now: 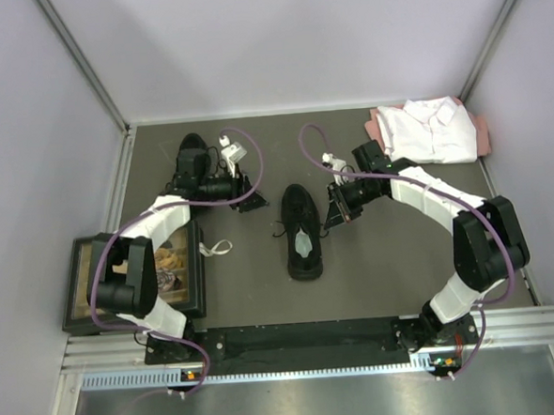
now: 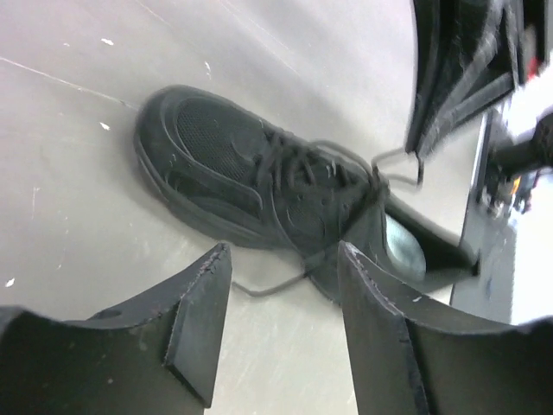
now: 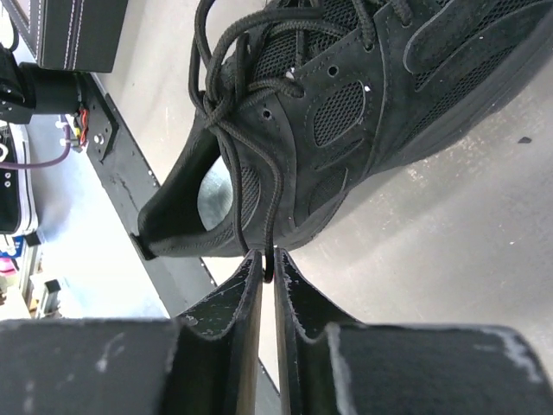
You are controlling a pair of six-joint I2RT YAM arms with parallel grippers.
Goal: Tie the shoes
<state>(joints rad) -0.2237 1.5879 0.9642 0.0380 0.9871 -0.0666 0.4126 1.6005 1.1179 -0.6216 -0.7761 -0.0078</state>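
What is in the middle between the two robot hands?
A black shoe, seen in the top view. It lies between the open left gripper and the right gripper, which pinches its lace.

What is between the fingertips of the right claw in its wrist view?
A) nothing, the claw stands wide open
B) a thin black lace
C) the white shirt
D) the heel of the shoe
B: the right claw is almost closed, and a lace hanging from the shoe runs down into the narrow gap between its fingertips.
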